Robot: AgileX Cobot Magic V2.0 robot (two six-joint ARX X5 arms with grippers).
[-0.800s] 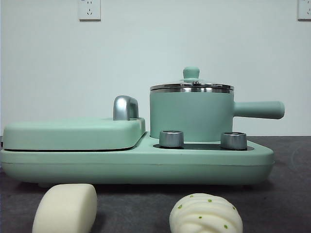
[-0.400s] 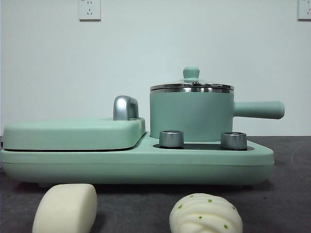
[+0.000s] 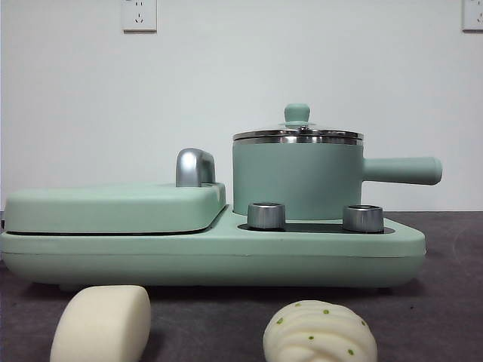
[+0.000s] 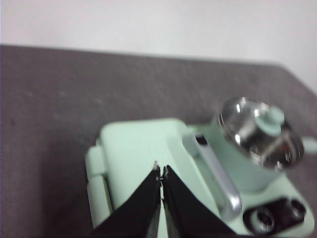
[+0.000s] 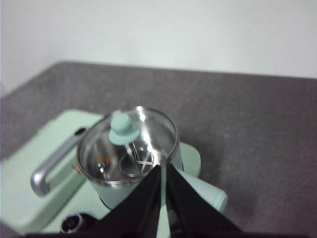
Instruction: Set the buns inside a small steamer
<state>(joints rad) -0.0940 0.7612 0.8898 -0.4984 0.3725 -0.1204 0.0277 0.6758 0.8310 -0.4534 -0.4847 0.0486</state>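
Observation:
Two buns lie on the dark table at the near edge of the front view: a smooth plain bun (image 3: 102,324) to the left and a twisted bun with green specks (image 3: 319,333) to the right. Behind them the small steamer (image 3: 298,177) stands on the mint-green cooker base with its glass lid and green knob (image 3: 296,113) on. My left gripper (image 4: 161,171) hangs shut and empty high above the flat griddle cover (image 4: 138,153). Just as high, my right gripper (image 5: 162,168) is shut and empty over the steamer (image 5: 129,144). Neither arm shows in the front view.
The flat griddle cover (image 3: 113,207) with a chrome handle (image 3: 195,167) fills the left half of the cooker base (image 3: 211,260). Two steel knobs (image 3: 266,215) (image 3: 362,219) sit in front of the pot. The pot's long handle (image 3: 400,170) points right.

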